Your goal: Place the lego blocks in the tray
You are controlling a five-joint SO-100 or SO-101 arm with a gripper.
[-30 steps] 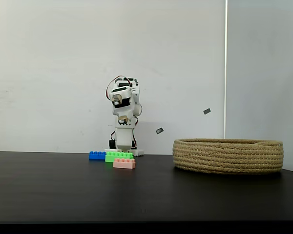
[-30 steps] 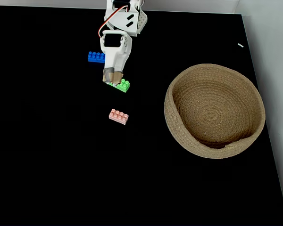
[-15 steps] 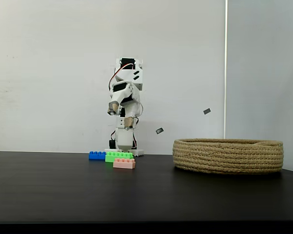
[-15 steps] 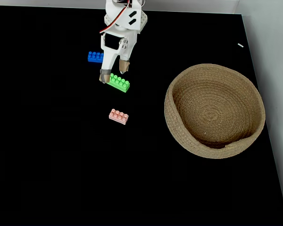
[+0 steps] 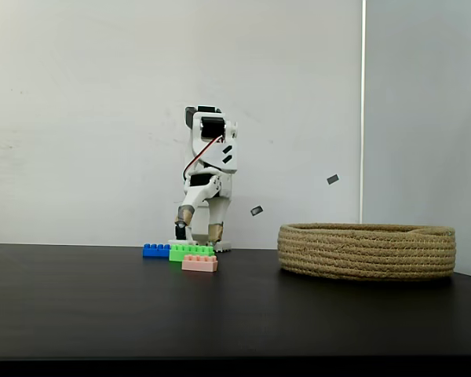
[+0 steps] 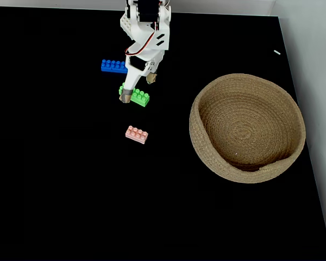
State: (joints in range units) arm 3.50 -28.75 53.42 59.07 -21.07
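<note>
- Three bricks lie on the black table (image 6: 54, 179), all where they were half a second ago: the pink brick (image 6: 136, 134) nearest, the green brick (image 6: 135, 95) behind it, the blue brick (image 6: 114, 66) farthest back, each apart from the others.
- The gripper (image 6: 138, 87) has dropped since then; its two brown-tipped fingers (image 5: 185, 214) now hang low, just above the bricks in the side-on fixed view.
- The jaws stand spread, gripping nothing; from above they straddle the green brick, one tip over its left end, the other past its back edge.
- The white arm (image 5: 209, 149) leans forward from its base, folded down over the bricks.
- The rope tray (image 6: 206, 157) sits empty well to the right of them.
- Behind is a plain white wall (image 5: 78, 118).
</note>
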